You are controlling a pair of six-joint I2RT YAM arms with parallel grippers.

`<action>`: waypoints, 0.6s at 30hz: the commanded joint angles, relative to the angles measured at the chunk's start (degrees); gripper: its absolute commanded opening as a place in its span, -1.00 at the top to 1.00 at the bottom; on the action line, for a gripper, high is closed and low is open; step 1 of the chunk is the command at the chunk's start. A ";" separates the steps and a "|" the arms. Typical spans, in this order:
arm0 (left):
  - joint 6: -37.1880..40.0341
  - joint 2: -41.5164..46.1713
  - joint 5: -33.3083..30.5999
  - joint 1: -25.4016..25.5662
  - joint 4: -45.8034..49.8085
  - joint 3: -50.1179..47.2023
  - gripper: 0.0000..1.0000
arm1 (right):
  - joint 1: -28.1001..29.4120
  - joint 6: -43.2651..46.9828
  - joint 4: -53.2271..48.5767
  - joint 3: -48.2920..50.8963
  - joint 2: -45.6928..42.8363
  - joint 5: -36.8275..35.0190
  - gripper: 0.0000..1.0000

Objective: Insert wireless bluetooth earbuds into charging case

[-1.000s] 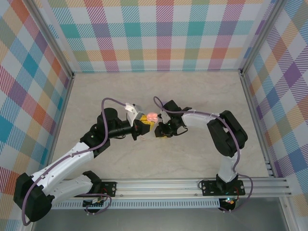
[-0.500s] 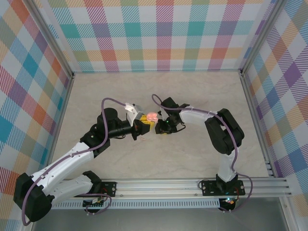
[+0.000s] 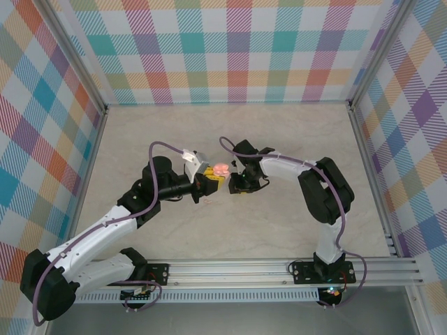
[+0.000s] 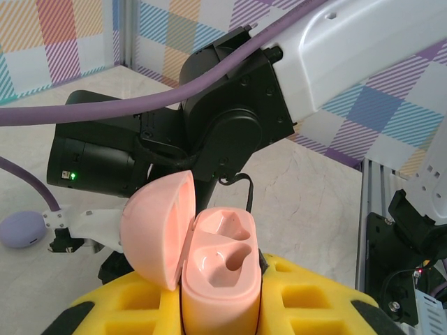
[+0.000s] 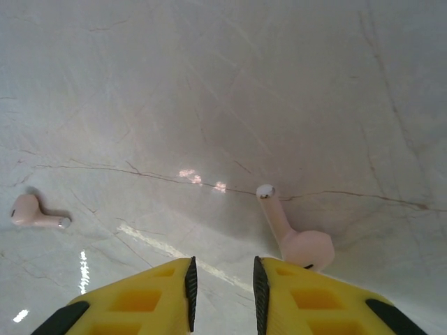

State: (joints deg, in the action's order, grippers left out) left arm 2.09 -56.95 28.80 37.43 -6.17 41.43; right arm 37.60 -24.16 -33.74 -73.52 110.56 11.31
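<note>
My left gripper (image 3: 209,184) is shut on the pale pink charging case (image 4: 220,269), which stands upright between its yellow fingers (image 4: 314,293). The case's lid (image 4: 157,230) is swung open to the left and both wells are empty. In the top view the case (image 3: 221,169) sits mid-table, close to my right gripper (image 3: 236,187). That gripper (image 5: 222,279) hangs low over the table, open, with nothing between its pads. One pale pink earbud (image 5: 297,237) lies just outside its right finger, stem pointing away. A second pale pink earbud (image 5: 35,214) lies far to the left.
A purple rounded object (image 4: 21,230) rests on the table at the left of the left wrist view, behind the right arm's black wrist (image 4: 223,125). The marble tabletop (image 3: 230,132) is fenced by plaid walls, with an aluminium rail (image 3: 279,269) along the near edge.
My right gripper has shifted slightly to the right and its jaws have parted a little. The left gripper and the case have stayed put.
</note>
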 commanded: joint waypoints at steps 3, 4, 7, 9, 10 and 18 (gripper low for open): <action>-0.79 -0.25 -0.41 0.78 -1.08 0.39 0.73 | 0.71 1.59 -4.21 -1.49 -1.46 -3.57 0.41; -0.77 -0.27 -0.36 0.79 -1.08 0.40 0.73 | 0.67 1.58 -4.64 -1.54 -1.66 -4.26 0.40; -0.78 -0.20 -0.36 0.80 -1.03 0.27 0.73 | 0.89 1.86 -6.34 -2.06 -2.10 -6.61 0.40; -0.77 -0.12 -0.41 0.80 -0.99 0.27 0.72 | 0.98 1.77 -7.06 -2.22 -2.36 -8.22 0.40; -0.79 -0.13 -0.43 0.79 -1.08 0.18 0.73 | 0.98 1.69 -7.36 -2.31 -2.40 -8.95 0.40; -0.75 -0.01 -0.54 0.78 -0.78 0.14 0.72 | 1.06 1.17 -6.38 -2.77 -1.36 -7.77 0.42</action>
State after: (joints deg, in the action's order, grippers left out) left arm 2.09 -56.95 28.77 37.43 -6.17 41.43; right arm 38.26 -23.11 -39.22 -74.67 110.19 3.03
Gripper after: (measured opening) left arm 0.227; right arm 0.290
